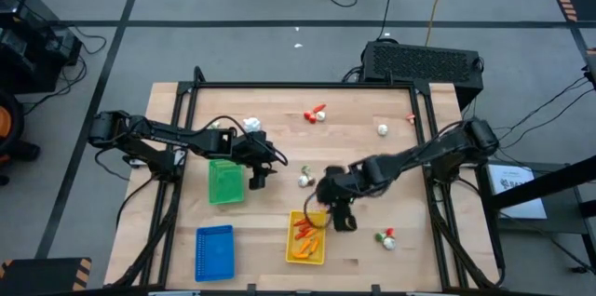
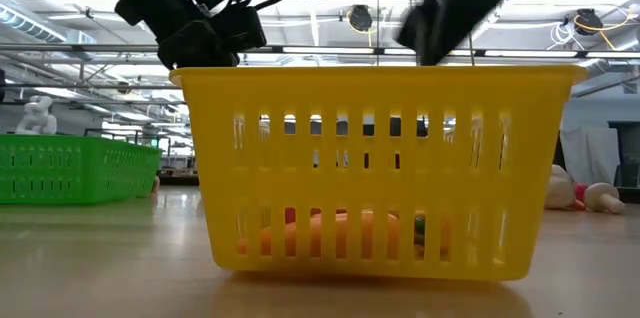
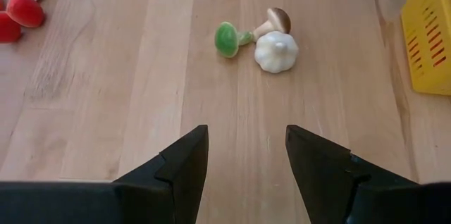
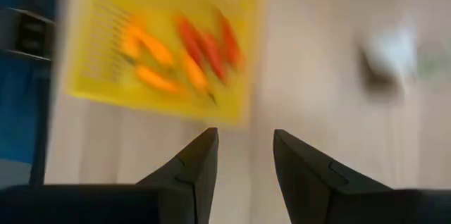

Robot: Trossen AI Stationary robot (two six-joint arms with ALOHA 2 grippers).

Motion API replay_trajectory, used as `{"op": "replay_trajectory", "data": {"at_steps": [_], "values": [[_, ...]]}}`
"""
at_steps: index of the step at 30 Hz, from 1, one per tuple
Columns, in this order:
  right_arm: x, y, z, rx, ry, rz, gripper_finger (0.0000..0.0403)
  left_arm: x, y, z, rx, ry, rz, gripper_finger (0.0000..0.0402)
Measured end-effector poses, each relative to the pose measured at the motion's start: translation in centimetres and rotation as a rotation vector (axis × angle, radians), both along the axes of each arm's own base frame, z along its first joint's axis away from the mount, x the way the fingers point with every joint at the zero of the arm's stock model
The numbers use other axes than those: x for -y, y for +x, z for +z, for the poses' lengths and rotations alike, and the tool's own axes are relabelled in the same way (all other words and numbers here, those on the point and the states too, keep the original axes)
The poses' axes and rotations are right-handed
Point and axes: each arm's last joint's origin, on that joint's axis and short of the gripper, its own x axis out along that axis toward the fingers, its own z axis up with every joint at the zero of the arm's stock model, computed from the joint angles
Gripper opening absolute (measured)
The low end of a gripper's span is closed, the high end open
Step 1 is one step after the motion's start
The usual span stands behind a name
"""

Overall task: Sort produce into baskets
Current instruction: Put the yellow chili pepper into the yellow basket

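Note:
The yellow basket [image 1: 307, 237] at the near middle of the table holds orange carrots [image 4: 151, 62] and red peppers [image 4: 208, 41]. The green basket [image 1: 223, 182] stands left of centre, and the blue basket [image 1: 214, 251] sits at the near left. My right gripper [image 4: 245, 139] hangs open and empty just right of the yellow basket's far end [image 1: 343, 220]. My left gripper [image 3: 246, 136] is open beside the green basket [image 1: 259, 179]. It faces a white garlic bulb [image 3: 276, 51], a small mushroom [image 3: 273, 21] and a green piece [image 3: 227, 39] lying on the table.
Loose produce lies on the wooden table: a white bulb [image 1: 251, 125], red-and-white pieces [image 1: 317, 114], a white piece [image 1: 382, 129], a red piece [image 1: 411, 117] at the far side, and a cluster of green, red and white pieces at the near right. Bare wood lies between the baskets.

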Motion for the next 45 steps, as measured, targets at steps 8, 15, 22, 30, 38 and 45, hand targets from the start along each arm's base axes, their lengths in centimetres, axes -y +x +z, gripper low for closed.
{"op": "replay_trajectory", "data": {"at_steps": [8,15,22,30,38,45], "values": [[5.5,-3.4,-2.1,-0.416,-0.207,-0.463,0.013,0.0,0.1,0.1,0.01,0.016,-0.01,0.0199],[8.2,-5.8,-3.9,-0.534,-0.279,-0.559,0.013,-0.1,0.1,0.1,0.01,0.03,-0.001,0.0199],[10.4,-9.6,-5.6,-0.491,-0.2,-0.757,0.013,-0.1,0.1,0.1,0.009,0.037,-0.005,0.0199],[10.9,-11.0,-5.9,-0.458,-0.099,-0.905,0.0148,-0.1,0.2,0.2,0.036,0.054,-0.011,0.0199],[10.4,-10.6,-7.6,-0.494,-0.105,-0.89,0.0202,-0.1,0.3,0.3,0.041,0.055,-0.01,0.0199],[8.9,-10.6,-7.7,-0.51,-0.088,-0.911,0.0228,-0.1,0.1,0.1,0.016,0.054,-0.011,0.0199]]}}
